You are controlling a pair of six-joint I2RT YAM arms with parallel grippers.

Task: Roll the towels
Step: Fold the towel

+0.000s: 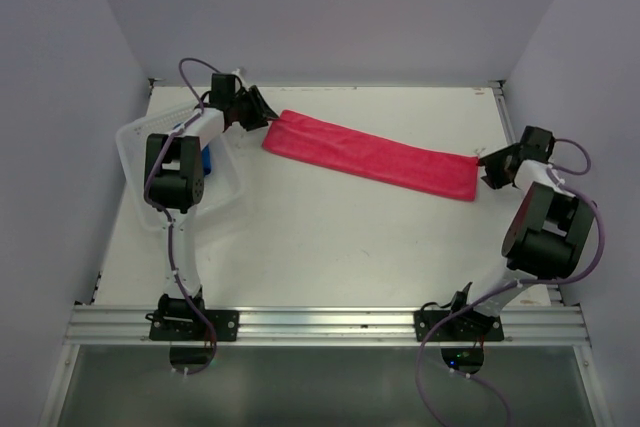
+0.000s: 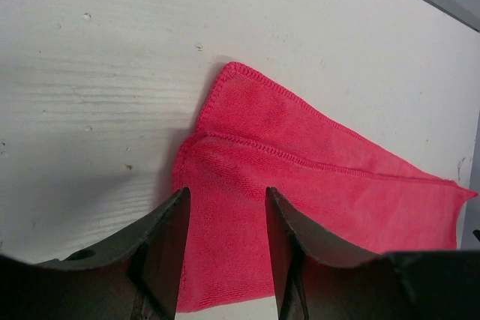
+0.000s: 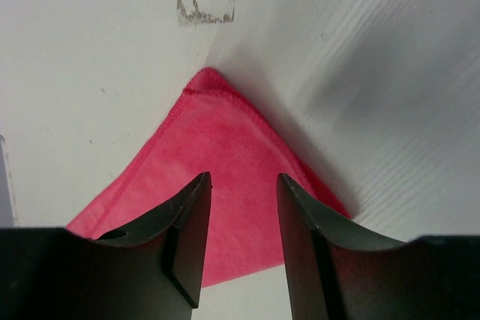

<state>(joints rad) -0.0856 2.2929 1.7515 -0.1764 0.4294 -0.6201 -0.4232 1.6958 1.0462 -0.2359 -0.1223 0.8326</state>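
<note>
Basket point(image 1: 128, 157) holding blue towel point(image 1: 207, 160), pink towel point(image 1: 370, 152) lying outside

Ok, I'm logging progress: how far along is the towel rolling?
Done: the pink towel lies folded into a long flat strip. In hand: the left gripper and right gripper hang open over its two ends, gripping nothing. Left: no roll is started, and the blue towel sits in the basket.
</note>
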